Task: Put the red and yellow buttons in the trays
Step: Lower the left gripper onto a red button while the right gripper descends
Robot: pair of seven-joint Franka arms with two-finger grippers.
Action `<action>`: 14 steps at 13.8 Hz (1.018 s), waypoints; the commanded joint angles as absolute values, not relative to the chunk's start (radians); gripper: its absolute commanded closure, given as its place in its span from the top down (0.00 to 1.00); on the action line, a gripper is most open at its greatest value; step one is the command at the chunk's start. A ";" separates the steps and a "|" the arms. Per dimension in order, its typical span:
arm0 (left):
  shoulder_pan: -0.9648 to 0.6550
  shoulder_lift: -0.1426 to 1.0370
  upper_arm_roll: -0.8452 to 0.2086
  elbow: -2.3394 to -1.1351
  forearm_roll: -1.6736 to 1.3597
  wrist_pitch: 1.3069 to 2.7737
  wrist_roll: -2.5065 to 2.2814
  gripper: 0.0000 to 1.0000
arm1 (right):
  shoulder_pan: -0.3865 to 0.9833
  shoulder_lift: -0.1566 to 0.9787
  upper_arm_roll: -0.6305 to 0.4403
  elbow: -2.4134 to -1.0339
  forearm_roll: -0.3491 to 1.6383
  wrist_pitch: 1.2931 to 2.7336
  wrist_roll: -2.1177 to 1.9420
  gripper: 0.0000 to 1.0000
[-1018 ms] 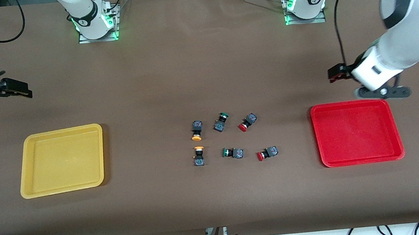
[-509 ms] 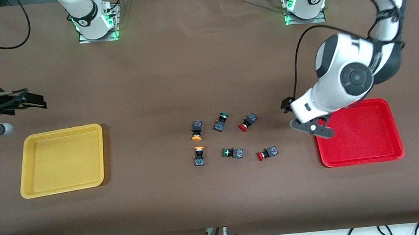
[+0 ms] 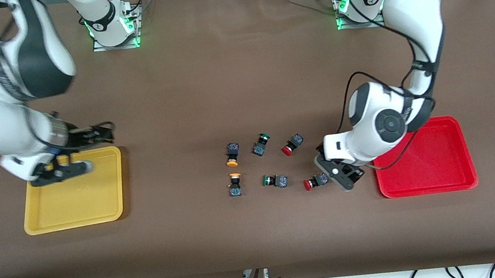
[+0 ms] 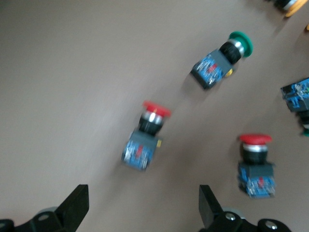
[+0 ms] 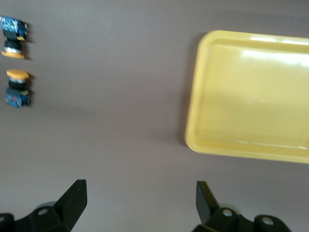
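Brown worktop point(image 3: 240, 79). Yellow tray point(image 3: 51, 217) at the right arm's end, red tray point(image 3: 438, 178) at the left arm's end. Between them six buttons in two rows: yellow button point(image 3: 232, 153), green button point(image 3: 260, 144), red button point(image 3: 292, 144); nearer the camera a second yellow button point(image 3: 234, 184), second green button point(image 3: 275, 181), second red button point(image 3: 315, 181).

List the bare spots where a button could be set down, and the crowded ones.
Free: inside the yellow tray, inside the red tray, and the brown table between the yellow tray and the buttons. Crowded: the six buttons, with the left gripper beside them.
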State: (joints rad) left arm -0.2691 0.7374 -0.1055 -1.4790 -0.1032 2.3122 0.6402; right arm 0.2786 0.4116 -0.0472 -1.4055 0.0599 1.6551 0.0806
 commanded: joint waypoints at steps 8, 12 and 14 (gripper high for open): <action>-0.325 0.905 -0.092 -1.420 -0.106 2.525 0.716 1.00 | 0.543 0.689 -0.048 -1.393 0.071 2.037 0.564 1.00; -0.316 0.913 -0.092 -1.428 -0.113 2.525 0.716 0.36 | 0.633 0.782 -0.048 -1.391 0.069 2.204 0.797 1.00; -0.311 0.910 -0.092 -1.428 -0.114 2.525 0.715 0.16 | 0.661 0.816 -0.048 -1.391 0.067 2.265 0.837 1.00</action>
